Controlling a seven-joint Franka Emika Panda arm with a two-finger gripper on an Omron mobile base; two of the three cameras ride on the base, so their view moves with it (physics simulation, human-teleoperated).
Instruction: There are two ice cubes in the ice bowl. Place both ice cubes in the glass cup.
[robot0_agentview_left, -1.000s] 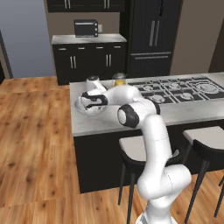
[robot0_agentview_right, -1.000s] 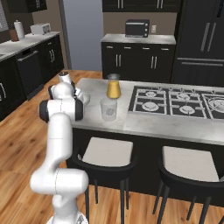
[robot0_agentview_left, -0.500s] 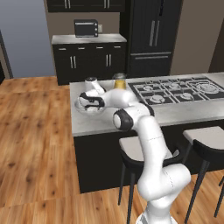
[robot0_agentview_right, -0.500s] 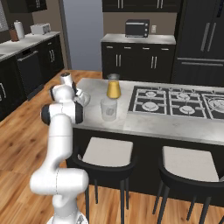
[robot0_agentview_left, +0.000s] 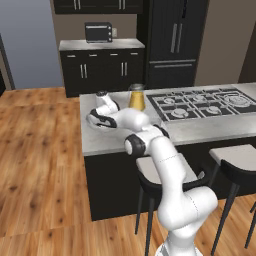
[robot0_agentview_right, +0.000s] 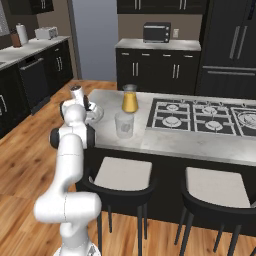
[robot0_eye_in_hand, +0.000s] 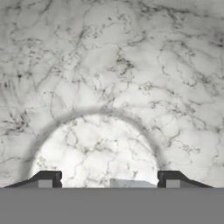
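Hand (robot0_eye_in_hand: 109, 178) spread wide over the bowl (robot0_eye_in_hand: 94, 144), one pale ice cube (robot0_eye_in_hand: 131, 183) cut off at 6 o'clock, second cube not discernible, cup (robot0_agentview_right: 124, 124) on the table (robot0_agentview_right: 200, 142).

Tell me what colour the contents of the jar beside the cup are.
Orange-yellow, under a clear glass neck; the jar shows best in the right base view.

1 ice bowl (robot0_agentview_right: 95, 114), 1 glass cup (robot0_agentview_right: 124, 125), 1 jar (robot0_agentview_right: 129, 99) w/ orange-yellow contents, 1 ice cube (robot0_eye_in_hand: 132, 183) seen betw fingertips, 2 stools (robot0_agentview_right: 122, 175), 1 microwave (robot0_agentview_right: 156, 32), 1 toaster (robot0_agentview_right: 46, 33).
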